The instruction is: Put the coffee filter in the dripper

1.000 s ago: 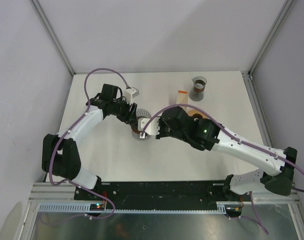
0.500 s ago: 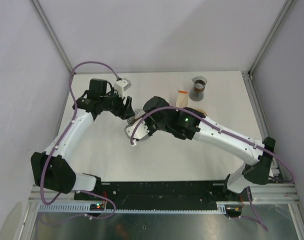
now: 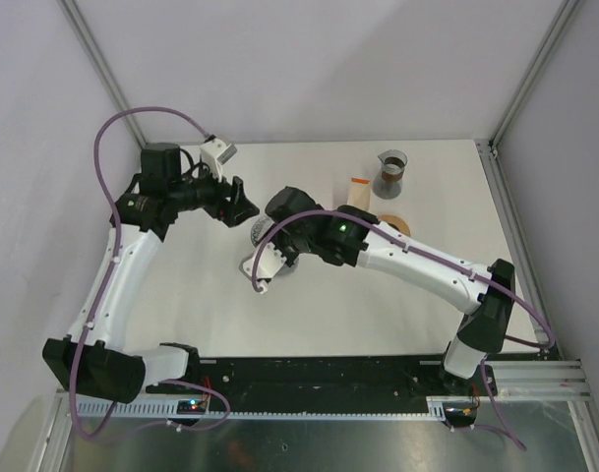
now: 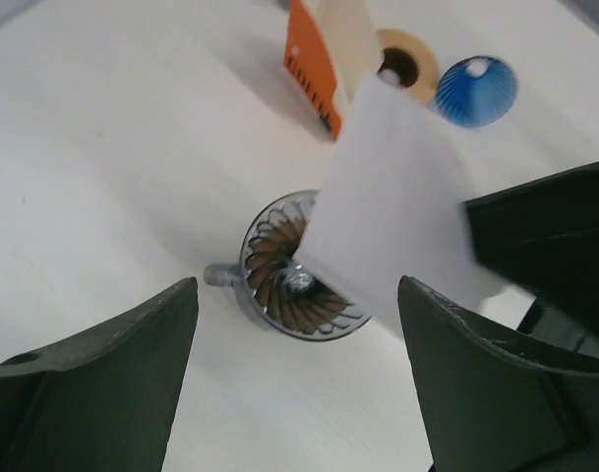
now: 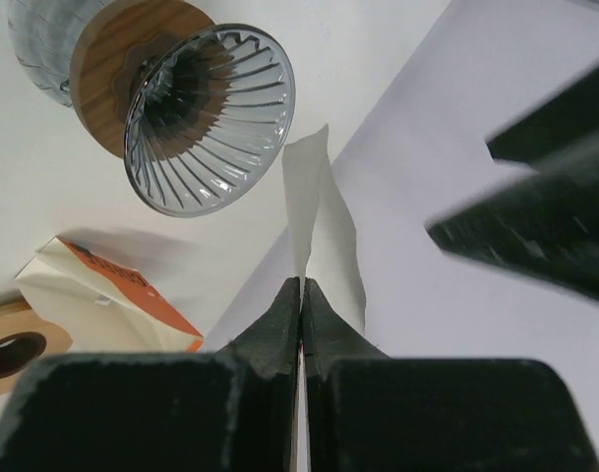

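Note:
The glass ribbed dripper point(image 4: 291, 267) stands with its wooden collar on a glass vessel on the white table, below and ahead of my left gripper point(image 4: 297, 283), which is open and holds nothing. A white paper coffee filter point(image 5: 319, 202) is pinched by its edge in my right gripper point(image 5: 301, 291), whose jaws are shut on it. In the left wrist view the filter point(image 4: 397, 221) hangs tilted over the dripper's right rim, its lower corner near the bowl. In the top view the left gripper point(image 3: 237, 203) sits just left of the dripper point(image 3: 261, 234), which the right arm mostly covers.
An orange-and-cream filter packet point(image 3: 358, 192), a wooden ring point(image 3: 395, 222) and a glass server point(image 3: 390, 174) stand at the back right. A blue ribbed disc point(image 4: 476, 90) lies beside the ring. The two arms crowd close together over the dripper.
My left gripper has opened and drawn back up and to the left, away from the dripper. The right arm has shifted left with the filter in its grip.

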Robot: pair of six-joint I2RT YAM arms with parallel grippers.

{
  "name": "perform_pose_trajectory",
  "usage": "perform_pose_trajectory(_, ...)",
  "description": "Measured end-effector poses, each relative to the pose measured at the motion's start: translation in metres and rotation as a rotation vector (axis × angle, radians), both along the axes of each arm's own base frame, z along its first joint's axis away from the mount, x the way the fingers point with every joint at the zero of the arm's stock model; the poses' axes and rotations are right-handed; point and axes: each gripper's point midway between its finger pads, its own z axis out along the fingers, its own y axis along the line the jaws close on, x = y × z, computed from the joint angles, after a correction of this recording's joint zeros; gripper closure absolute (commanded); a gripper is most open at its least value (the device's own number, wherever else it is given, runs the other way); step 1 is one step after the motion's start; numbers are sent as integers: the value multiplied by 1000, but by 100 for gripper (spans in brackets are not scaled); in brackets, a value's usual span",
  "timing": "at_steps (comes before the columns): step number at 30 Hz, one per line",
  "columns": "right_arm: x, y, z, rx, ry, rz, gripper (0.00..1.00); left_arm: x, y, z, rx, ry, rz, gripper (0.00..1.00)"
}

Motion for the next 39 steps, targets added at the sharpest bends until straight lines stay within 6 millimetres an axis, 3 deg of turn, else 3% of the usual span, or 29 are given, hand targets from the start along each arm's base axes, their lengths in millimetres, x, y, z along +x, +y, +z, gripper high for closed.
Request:
perform_pose_trajectory(6,-1,4,-18,-23,-27,31,100,-16,-24,38,-36,-75,-98,13)
perform_pose_trajectory(11,-15,2,-27,-37,-44,53,100,-32,-45,38,-22,-79,-163,30)
perform_pose_trajectory(16,-27,1,-17,-1,-78,61,100,-40,-52,29,4,-67,-194,35)
perform_pose_trajectory(25,-31,7,-8,69,-69,32,100,-52,-57,2,38,-24,-237,26)
perform_pose_trajectory(34,-22,-2,-12,90,-22,-37,100,-59,-60,8,12,-32,-269,14)
perform_pose_trajectory(39,-19,-3,-15,99,-8,-55,100,-66,-63,14,-11,-47,-305,17)
